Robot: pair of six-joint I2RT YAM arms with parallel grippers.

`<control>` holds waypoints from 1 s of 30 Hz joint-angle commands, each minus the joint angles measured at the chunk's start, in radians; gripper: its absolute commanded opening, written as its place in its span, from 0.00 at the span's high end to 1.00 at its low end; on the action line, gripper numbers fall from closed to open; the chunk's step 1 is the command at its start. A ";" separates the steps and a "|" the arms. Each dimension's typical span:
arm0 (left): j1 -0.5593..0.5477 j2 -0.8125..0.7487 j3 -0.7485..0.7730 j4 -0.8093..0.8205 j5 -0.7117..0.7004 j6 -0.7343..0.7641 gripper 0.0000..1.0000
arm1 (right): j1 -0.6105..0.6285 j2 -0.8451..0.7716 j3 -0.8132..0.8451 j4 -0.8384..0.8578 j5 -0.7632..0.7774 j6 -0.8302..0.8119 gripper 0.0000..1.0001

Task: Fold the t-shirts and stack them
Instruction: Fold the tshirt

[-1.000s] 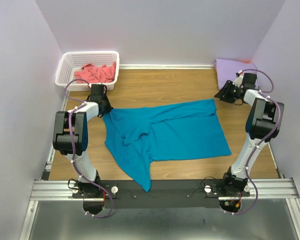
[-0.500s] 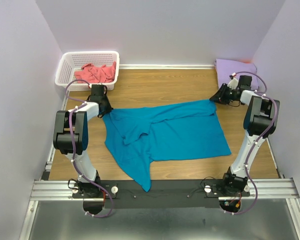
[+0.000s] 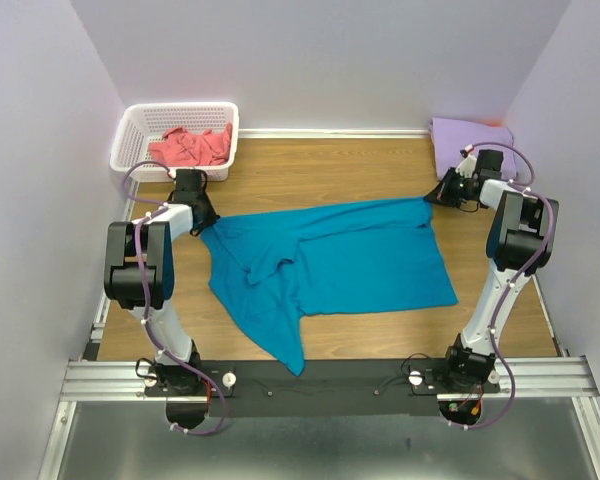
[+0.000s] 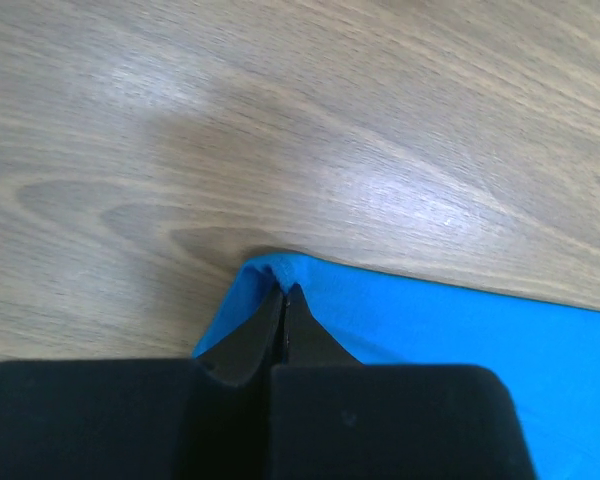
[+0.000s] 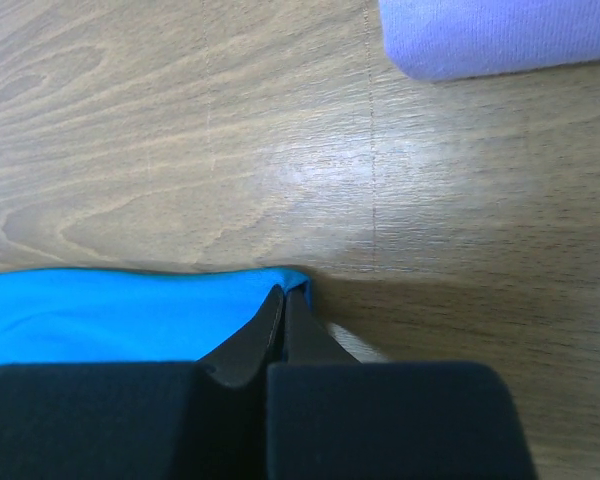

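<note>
Teal-blue t-shirt (image 3: 340, 260) lies spread across the middle of the table (image 3: 320, 165), rumpled along its left half, with one flap reaching toward the near edge. Left pincer (image 4: 283, 292) is pressed together on the shirt's far-left corner, and right pincer (image 5: 285, 296) pinches its far-right corner. Pale lavender t-shirt (image 3: 470, 135) sits folded in the table's far right corner. Coral-pink t-shirt (image 3: 190, 147) is heaped in the white basket (image 3: 128, 140) at the far left corner.

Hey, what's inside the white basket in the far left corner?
A crumpled coral-pink t-shirt lies inside the white basket. Anything under the cloth, and the basket's floor there, is covered.
</note>
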 commanded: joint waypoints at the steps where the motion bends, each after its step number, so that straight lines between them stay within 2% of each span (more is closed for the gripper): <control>1: 0.020 -0.005 0.006 -0.043 -0.067 0.000 1.00 | -0.012 0.021 -0.006 -0.013 0.123 -0.039 0.99; 3: 0.020 -0.005 0.002 -0.029 -0.033 0.001 1.00 | -0.011 0.015 -0.012 -0.015 0.109 -0.042 0.97; 4: 0.018 -0.006 0.002 -0.020 -0.021 0.003 0.99 | -0.011 0.011 -0.014 -0.019 0.105 -0.040 0.91; 5: 0.017 -0.009 0.005 -0.019 -0.012 0.010 0.93 | -0.009 0.006 -0.015 -0.019 0.102 -0.034 0.88; 6: 0.011 -0.011 0.012 -0.018 0.002 0.016 0.89 | -0.008 -0.009 -0.018 -0.021 0.096 -0.029 0.78; 7: 0.009 -0.014 0.017 -0.020 0.008 0.027 0.79 | -0.005 -0.020 -0.020 -0.021 0.100 -0.014 0.73; 10: -0.002 -0.049 0.029 -0.025 0.018 0.029 0.60 | 0.005 -0.064 -0.040 -0.027 0.143 0.010 0.64; 11: -0.002 -0.075 0.031 -0.029 0.016 0.029 0.50 | 0.011 -0.104 -0.051 -0.028 0.187 0.041 0.61; 13: -0.002 -0.104 0.034 -0.041 0.011 0.029 0.40 | 0.012 -0.172 -0.092 -0.028 0.226 0.096 0.59; 16: -0.029 -0.173 0.023 -0.063 0.012 0.027 0.34 | 0.014 -0.242 -0.158 -0.033 0.309 0.165 0.55; 18: -0.038 -0.236 0.002 -0.066 -0.001 0.026 0.25 | 0.014 -0.311 -0.192 -0.036 0.333 0.185 0.54; 20: -0.042 -0.281 -0.034 -0.069 0.002 0.032 0.21 | 0.014 -0.347 -0.238 -0.036 0.315 0.214 0.54; 24: -0.090 -0.413 -0.128 -0.066 -0.011 0.046 0.21 | 0.014 -0.382 -0.291 -0.033 0.228 0.268 0.55; 28: -0.144 -0.525 -0.217 -0.049 -0.045 0.075 0.21 | 0.020 -0.378 -0.344 -0.022 0.251 0.303 0.65; 30: -0.172 -0.584 -0.270 -0.034 -0.051 0.093 0.21 | 0.022 -0.371 -0.367 -0.010 0.248 0.313 0.66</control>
